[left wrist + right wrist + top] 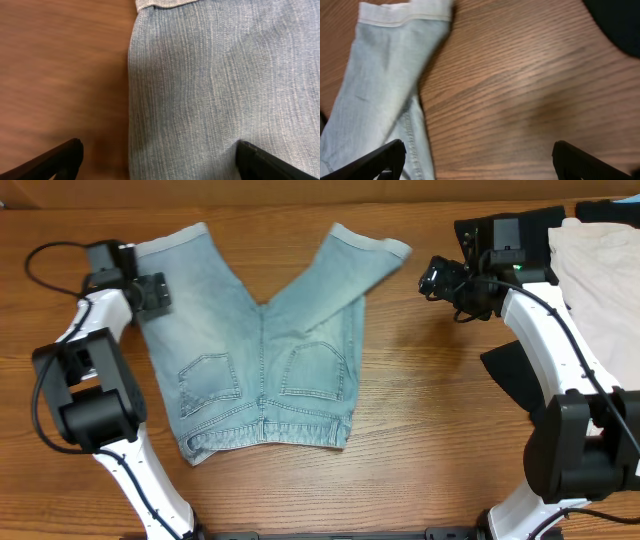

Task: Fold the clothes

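Observation:
Pale blue denim shorts [262, 350] lie flat on the wooden table, back pockets up, legs spread toward the far edge. My left gripper [152, 292] is open at the outer edge of the left leg; in the left wrist view [157, 157] its fingers straddle the denim edge [210, 85] and bare wood. My right gripper [432, 278] is open beside the right leg's hem [385, 248]; in the right wrist view [477, 157] one finger is over the denim leg [380, 95], the other over wood.
A cream-white garment [600, 290] and a black garment [515, 375] lie at the right, around my right arm. More black cloth [605, 210] sits at the far right corner; a black patch [620, 22] shows in the right wrist view.

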Tool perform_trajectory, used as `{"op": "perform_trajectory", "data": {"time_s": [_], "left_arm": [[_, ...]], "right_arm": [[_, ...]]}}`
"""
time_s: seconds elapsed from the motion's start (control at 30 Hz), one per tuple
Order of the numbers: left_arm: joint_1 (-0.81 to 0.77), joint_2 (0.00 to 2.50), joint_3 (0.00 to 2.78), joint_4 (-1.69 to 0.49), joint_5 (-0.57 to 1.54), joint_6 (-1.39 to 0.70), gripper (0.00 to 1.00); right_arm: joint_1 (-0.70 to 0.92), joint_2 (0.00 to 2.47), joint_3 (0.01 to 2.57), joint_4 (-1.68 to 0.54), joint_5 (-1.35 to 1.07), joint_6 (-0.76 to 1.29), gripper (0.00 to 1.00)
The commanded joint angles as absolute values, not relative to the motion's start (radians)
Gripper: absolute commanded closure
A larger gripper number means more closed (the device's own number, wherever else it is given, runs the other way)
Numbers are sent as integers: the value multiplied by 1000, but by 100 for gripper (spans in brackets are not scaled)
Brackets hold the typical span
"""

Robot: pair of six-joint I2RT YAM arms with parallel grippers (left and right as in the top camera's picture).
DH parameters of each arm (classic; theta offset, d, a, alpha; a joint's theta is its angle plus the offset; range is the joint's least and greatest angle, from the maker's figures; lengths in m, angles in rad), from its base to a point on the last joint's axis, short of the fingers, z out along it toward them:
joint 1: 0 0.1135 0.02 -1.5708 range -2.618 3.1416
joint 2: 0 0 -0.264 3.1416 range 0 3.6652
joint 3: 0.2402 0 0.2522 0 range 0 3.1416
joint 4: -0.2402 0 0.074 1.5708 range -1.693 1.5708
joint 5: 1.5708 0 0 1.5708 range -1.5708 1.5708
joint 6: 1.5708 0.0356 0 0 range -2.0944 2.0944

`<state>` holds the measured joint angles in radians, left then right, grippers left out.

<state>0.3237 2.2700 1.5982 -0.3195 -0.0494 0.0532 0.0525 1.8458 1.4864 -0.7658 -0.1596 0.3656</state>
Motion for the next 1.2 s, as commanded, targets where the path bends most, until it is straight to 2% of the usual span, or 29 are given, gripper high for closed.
{"op": "perform_trajectory", "data": {"time_s": [0.0,0.2,0.43,0.73,1.0,1.17], "left_arm": [[349,2341,1579,-431,-183,106,0],[250,2294,1749,-587,-156,137,0],[18,2257,2021,-745,-83,303,0],[-173,2331,2045,-518,136,336,2],[-263,2444,2045,-443,125,323,4],[-266,2477,2045,-459,172,306,11]], "right_arm": [[66,1864,1497,-732,-193,358,3],[99,1865,1497,-686,-193,339,4],[100,1865,1497,-706,-193,340,4],[100,1865,1497,-756,-192,339,4],[100,1865,1497,-780,-192,339,4],[100,1865,1497,-780,-190,340,4]]}}
